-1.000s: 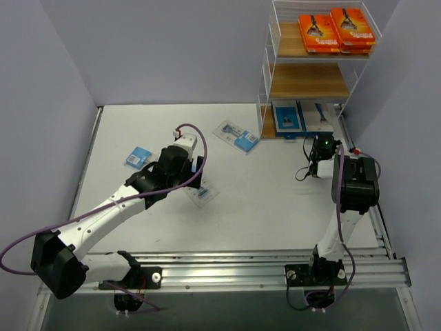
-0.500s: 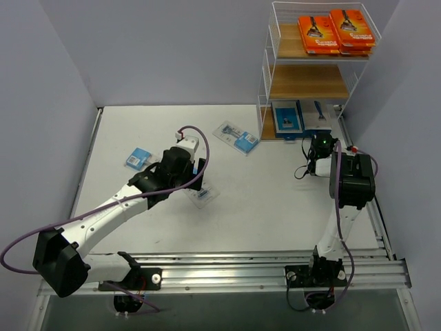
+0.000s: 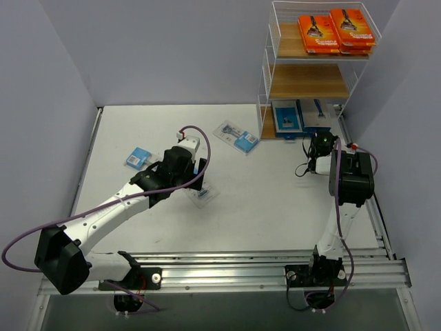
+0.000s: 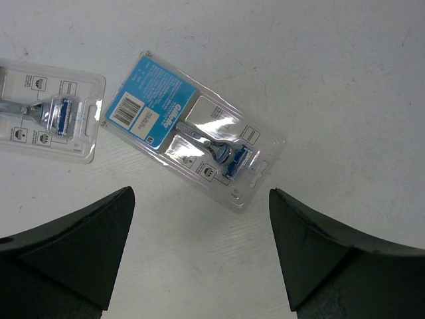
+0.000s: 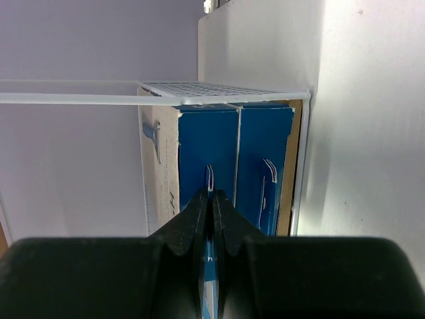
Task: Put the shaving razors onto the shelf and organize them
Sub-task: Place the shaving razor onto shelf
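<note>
The white wire shelf [image 3: 265, 69] stands at the far right. Orange razor boxes [image 3: 337, 31] lie on its top tier and blue-and-grey boxes [image 3: 288, 117] on its bottom tier. My right gripper [image 3: 319, 131] is at the bottom tier's front. In the right wrist view it [image 5: 211, 194] is shut at the front of a blue box [image 5: 209, 178] that stands in the shelf. My left gripper [image 4: 201, 194] is open above the table, with a clear blister pack [image 4: 192, 133] just beyond its fingertips. That pack also shows in the top view [image 3: 201, 194].
A second blister pack [image 4: 50, 119] lies left of the first. One more blister pack lies on the table, near the shelf [image 3: 236, 136]. The middle tier [image 3: 308, 81] holds nothing. Grey walls close in both sides.
My right gripper has moved a little toward the shelf. My left arm has hardly moved over the blister pack.
</note>
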Motion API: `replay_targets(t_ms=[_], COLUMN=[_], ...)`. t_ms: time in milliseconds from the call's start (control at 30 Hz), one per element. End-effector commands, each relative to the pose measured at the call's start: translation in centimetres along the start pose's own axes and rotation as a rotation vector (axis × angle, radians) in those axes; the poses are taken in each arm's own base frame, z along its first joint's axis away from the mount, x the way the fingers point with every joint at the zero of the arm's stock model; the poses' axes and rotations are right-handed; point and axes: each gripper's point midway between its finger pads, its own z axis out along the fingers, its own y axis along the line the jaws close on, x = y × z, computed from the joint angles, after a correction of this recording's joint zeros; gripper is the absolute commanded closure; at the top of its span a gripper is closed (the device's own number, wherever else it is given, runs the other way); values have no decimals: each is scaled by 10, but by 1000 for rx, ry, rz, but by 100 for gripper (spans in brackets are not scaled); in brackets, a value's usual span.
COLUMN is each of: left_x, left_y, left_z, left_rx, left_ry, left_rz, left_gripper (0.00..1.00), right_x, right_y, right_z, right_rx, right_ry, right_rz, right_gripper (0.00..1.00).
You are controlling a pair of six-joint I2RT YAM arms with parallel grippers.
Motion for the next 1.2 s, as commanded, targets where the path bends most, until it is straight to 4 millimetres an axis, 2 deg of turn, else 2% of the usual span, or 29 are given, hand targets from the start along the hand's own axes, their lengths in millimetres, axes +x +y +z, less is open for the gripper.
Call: replay_targets(t_ms=[0,133,267,367,567,733,900,1133,1167], left_x=[-21,-21,-23,-23,-27,-28,-29,-33,-33], left_y=[-4,-4,-3,-5,-4,-3,-3,-3,-3], left_z=[-5,-5,-7,-9,-14,-17,-20,-25,-25], left_rx=[8,8,8,22,27,26,29,38,37], left_ry=[-47,-47,-53,-55,-70,-78,-80,-96,-97], left_rz=[-3,-1,0,2,3,3,9,10,10], left_gripper=[9,9,9,9,9,9,9,9,9], right_x=[-2,-1,-4,-7,-18,-25,-30,-40,-41], right_y=[10,11,17,26,40,41,51,66,61], right_z=[8,7,2,-2,-11,-19,-29,-52,-56], right_rx=[-34,-42,-56,-74,-91,-84,-99,-118,-108], right_ry=[-7,7,11,10,0,2,2,21,30], right_rz=[6,7,10,-1,-14,-9,-19,-59,-74], right_gripper=[99,87,72,65,61,59,57,55,55])
